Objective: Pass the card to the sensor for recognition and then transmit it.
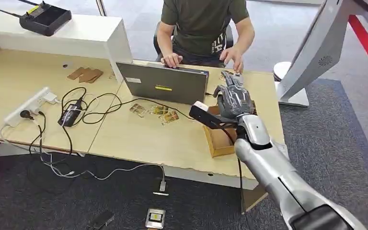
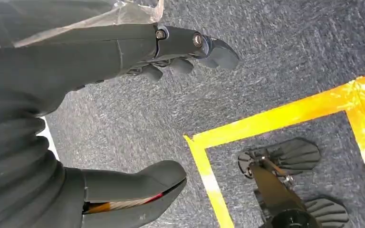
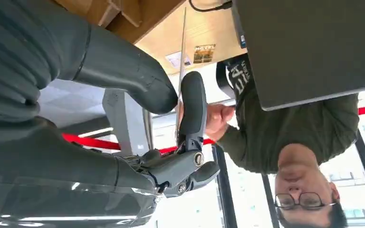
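Note:
My right hand (image 1: 234, 98) is raised over the right part of the desk. In the right wrist view the hand (image 3: 90, 142) pinches a thin card (image 3: 181, 57), seen edge-on, between the thumb and a finger. Three more cards (image 1: 157, 113) lie on the desk in front of the laptop. My left hand (image 2: 52, 104) hangs over grey carpet, fingers apart and holding nothing.
A person (image 1: 202, 24) types at a grey laptop (image 1: 165, 82) across the desk, one hand close to my right hand. A wooden box (image 1: 219, 141) sits under my right hand. Cables, a power strip (image 1: 26, 106) and an adapter lie at the left. A white kiosk base (image 1: 292, 91) stands at the right.

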`<state>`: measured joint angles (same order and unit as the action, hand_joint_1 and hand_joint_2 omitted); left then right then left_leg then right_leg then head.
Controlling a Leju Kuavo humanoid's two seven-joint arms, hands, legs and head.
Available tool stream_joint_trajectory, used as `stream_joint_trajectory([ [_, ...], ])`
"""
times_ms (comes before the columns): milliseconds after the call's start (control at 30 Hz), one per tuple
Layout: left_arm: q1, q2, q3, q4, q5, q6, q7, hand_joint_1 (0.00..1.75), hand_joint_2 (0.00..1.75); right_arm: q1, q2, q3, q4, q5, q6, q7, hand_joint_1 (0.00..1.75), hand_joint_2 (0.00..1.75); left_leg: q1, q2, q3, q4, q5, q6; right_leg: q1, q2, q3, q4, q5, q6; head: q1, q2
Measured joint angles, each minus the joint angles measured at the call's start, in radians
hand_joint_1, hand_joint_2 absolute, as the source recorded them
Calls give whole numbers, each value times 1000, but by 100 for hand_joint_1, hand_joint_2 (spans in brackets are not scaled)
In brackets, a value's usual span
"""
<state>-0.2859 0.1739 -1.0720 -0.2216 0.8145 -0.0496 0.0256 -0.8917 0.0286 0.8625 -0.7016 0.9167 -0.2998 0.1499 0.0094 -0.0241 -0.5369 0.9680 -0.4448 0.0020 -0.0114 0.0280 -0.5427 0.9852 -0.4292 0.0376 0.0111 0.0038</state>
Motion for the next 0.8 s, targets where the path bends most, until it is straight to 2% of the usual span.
stream_joint_trajectory([
  [100,0,-3,-2,0,2,0,0,0,175,-12,17,3,29,-2,1,-2,175,175,0,0,0,0,0,0,0,0,0,0,0,0,0,0],
  [300,3,-4,-2,0,9,4,-3,0,175,-16,34,10,42,5,40,37,175,175,0,0,0,0,0,0,0,0,0,0,0,0,0,0],
  [633,12,-3,-2,0,19,15,-10,0,175,-14,32,15,-2,27,85,90,175,175,0,0,0,0,0,0,0,0,-1,0,0,0,0,0],
  [667,13,-3,-2,0,20,16,-11,0,175,-14,31,15,-10,29,91,95,168,175,0,0,0,0,0,0,0,0,-1,0,0,0,0,0],
  [733,17,-3,-2,0,21,18,-14,0,175,-13,26,15,-28,30,105,107,0,175,0,0,-1,0,0,0,0,0,-1,0,0,0,0,0],
  [800,22,-3,-2,0,23,19,-16,0,175,-9,20,15,-50,37,120,120,0,175,0,0,0,0,0,0,0,0,-1,0,0,0,0,0],
])
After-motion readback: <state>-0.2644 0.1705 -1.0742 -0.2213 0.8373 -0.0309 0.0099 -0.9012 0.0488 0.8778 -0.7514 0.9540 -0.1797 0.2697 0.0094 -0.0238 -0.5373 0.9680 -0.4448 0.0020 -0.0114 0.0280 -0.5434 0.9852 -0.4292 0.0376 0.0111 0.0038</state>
